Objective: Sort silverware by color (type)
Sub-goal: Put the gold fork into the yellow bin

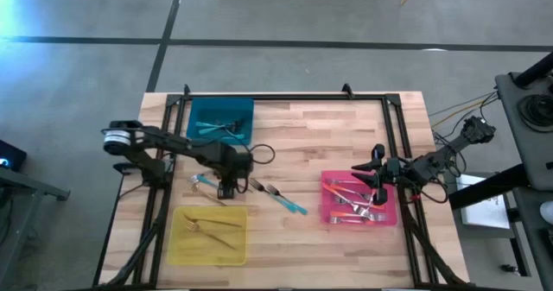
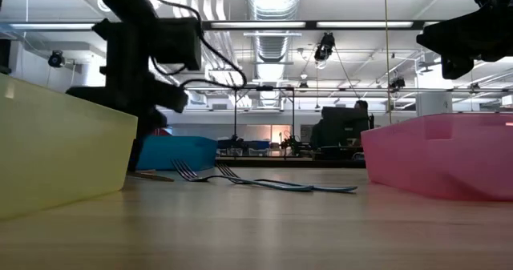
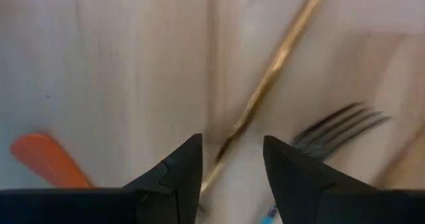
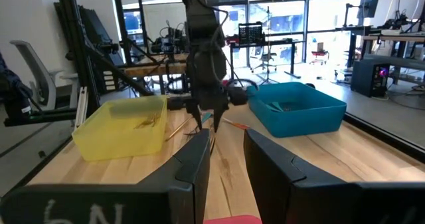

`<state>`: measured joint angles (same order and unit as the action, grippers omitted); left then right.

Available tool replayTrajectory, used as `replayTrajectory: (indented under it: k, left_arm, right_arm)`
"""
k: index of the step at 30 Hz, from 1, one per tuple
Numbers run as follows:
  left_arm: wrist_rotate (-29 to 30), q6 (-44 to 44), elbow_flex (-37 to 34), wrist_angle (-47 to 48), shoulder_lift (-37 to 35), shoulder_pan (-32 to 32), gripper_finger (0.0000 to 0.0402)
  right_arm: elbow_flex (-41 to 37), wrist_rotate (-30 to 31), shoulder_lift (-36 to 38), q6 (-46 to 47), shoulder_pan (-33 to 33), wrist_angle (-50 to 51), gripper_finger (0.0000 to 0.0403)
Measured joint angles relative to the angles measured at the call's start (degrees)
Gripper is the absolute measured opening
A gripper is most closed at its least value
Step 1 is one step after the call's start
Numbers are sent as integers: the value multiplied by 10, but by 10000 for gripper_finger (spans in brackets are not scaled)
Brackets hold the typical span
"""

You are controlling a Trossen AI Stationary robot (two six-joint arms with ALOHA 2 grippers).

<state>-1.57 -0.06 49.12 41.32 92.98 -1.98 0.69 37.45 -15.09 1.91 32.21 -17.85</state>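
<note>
On the counter [image 1: 328,144], the teal tray [image 1: 221,119] at eleven o'clock holds a couple of teal-handled forks. The yellow tray [image 1: 207,236] at seven o'clock holds a few gold forks [image 1: 210,225]. The pink tray [image 1: 359,199] at four o'clock holds several coral-handled forks [image 1: 356,206]. Loose silverware lies between the trays: two teal-handled forks [image 1: 278,195] near centre, plus a gold fork [image 3: 269,83] and a coral handle [image 3: 48,159]. The left tool [image 3: 231,164] hovers open directly over that gold fork. The right tool [image 4: 226,159] hangs over the pink tray's far edge, fingers parted, empty.
</note>
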Motion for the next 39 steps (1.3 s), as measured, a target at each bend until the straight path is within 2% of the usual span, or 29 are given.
replayTrajectory:
  k: [4, 7, 10, 13, 15, 21, 26, 28, 33, 39]
  left_arm:
    - [45, 5, 3, 0, 36, 2, 136]
    - [51, -1, 6, 2, 55, 2, 119]
    - [41, -19, 7, 3, 63, 2, 82]
    - [21, -42, 6, 2, 62, 1, 23]
    - [18, -62, 5, 1, 58, 1, 9]
    - [36, -69, 54, 58, 59, 0, 2]
    - [137, -73, 155, 187, 56, -2, 1]
    - [153, -95, 194, 256, 58, 0, 1]
    - [149, -207, 288, 371, 42, 28, 0]
    - [83, -316, 331, 403, -1, 141, 0]
  right_arm:
    - [0, 0, 0, 0, 0, 0, 86]
    - [0, 0, 0, 0, 0, 0, 86]
    - [0, 0, 0, 0, 0, 0, 86]
    - [0, 0, 0, 0, 0, 0, 86]
    - [0, 0, 0, 0, 0, 0, 86]
    - [0, 0, 0, 0, 0, 0, 86]
    - [0, 0, 0, 0, 0, 0, 86]
    - [0, 0, 0, 0, 0, 0, 86]
    - [0, 0, 0, 0, 0, 0, 86]
    - [0, 0, 0, 0, 0, 0, 86]
